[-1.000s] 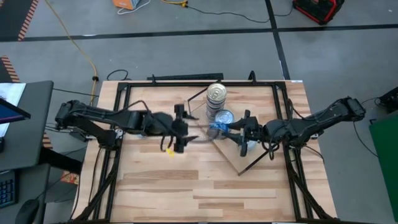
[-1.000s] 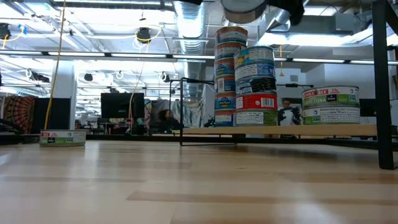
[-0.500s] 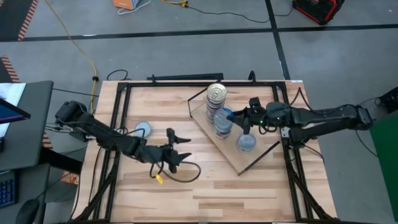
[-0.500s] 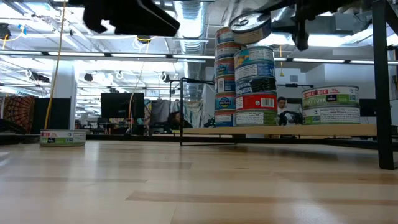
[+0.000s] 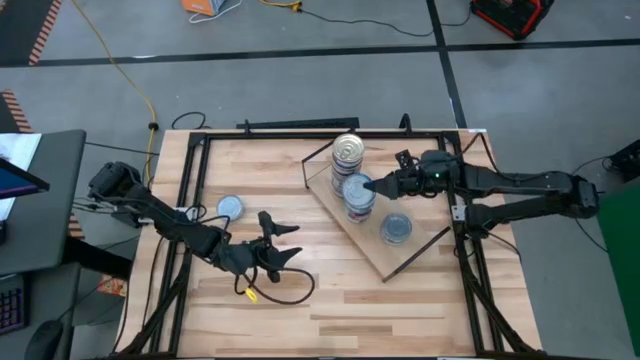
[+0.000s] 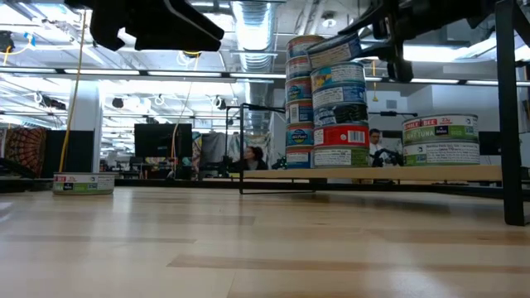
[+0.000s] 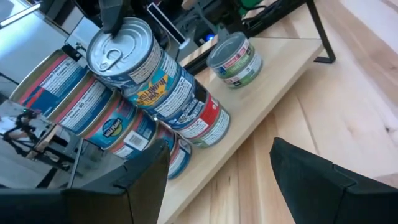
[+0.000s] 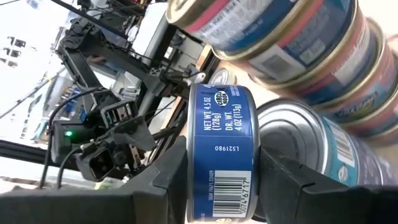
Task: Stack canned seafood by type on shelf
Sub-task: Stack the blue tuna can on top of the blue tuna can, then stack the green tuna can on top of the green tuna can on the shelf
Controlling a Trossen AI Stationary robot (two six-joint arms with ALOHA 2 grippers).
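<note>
On the light-wood shelf (image 5: 372, 255) stand a tall stack of tins (image 5: 347, 150), a shorter stack beside it (image 6: 339, 116), and more tins (image 5: 396, 229) further along the board. My right gripper (image 5: 374, 185) reaches in level from the table's right and is shut on a blue-labelled tin (image 8: 221, 155). It holds that tin tilted at the top of the shorter stack (image 6: 334, 52). Whether the tin touches the one below, I cannot tell. My left gripper (image 5: 290, 240) hovers open over the bare planks left of the shelf, with nothing between its fingers (image 7: 146, 180). My right gripper pinches the blue-labelled tin between its two fingers, one finger (image 7: 112, 15) on the silver lid (image 7: 118, 50) and the other on the opposite flat face. The fingers come in nearly level from the table's right. The tin is tilted, label side (image 8: 221, 124) toward the wrist.
One loose tin (image 5: 230, 208) stands on the planks at the left, behind my left arm. A thin dark metal frame (image 5: 300, 132) runs round the tabletop. A looped cable with a yellow tag (image 5: 250, 291) hangs by my left gripper. Bare planks (image 5: 340, 310) stretch along the near side.
My left gripper has drawn away from the shelf toward the table's near-left and sunk lower, empty. My right gripper has carried the blue-labelled tin toward the far edge onto the shorter stack's top, rolling its wrist, so the tin has come down and now sits tilted.
</note>
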